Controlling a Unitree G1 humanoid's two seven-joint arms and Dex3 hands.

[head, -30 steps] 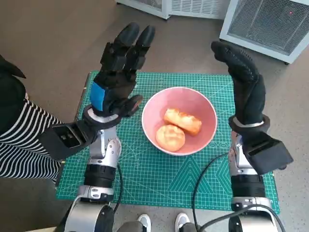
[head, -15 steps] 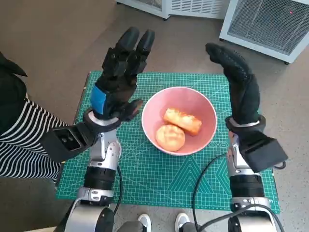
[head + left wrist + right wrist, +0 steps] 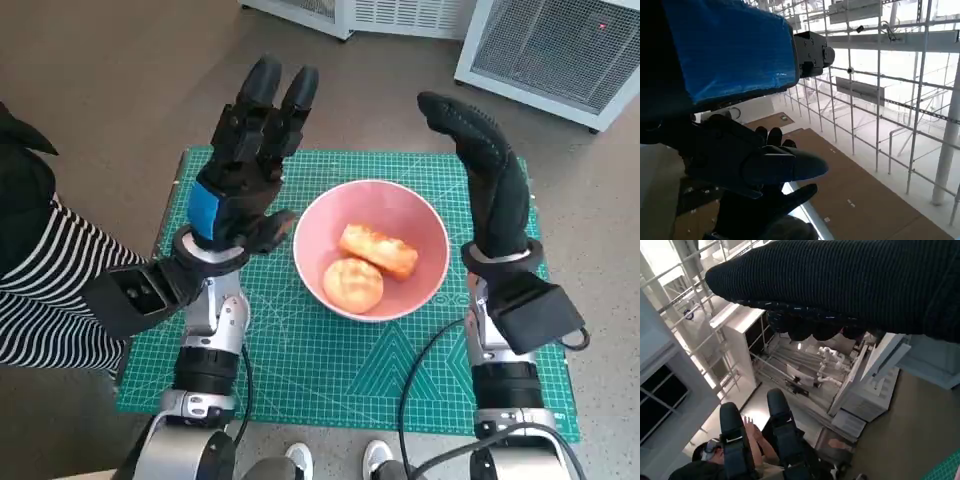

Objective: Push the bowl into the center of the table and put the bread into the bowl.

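A pink bowl (image 3: 415, 225) sits near the middle of the green cutting mat (image 3: 300, 360) in the head view. Two pieces of golden bread lie inside it, an oblong one (image 3: 378, 250) and a round one (image 3: 352, 285). My left hand (image 3: 243, 165) is raised above the mat to the left of the bowl, fingers spread and holding nothing. My right hand (image 3: 490, 185) is raised to the right of the bowl, fingers extended and empty. The left wrist view shows my left hand (image 3: 730, 100) with the gloved right hand (image 3: 765, 215) beyond it. In the right wrist view the glove (image 3: 840, 285) spans the picture.
A person in a striped sleeve (image 3: 40, 300) sits close at the left edge. White grilled appliances (image 3: 550, 50) stand on the floor beyond the table. Cables (image 3: 420, 370) run along my right forearm. A seated person (image 3: 755, 450) shows in the right wrist view.
My right hand has shifted slightly left, toward the bowl, and my left hand has barely moved. The bowl and bread have not moved.
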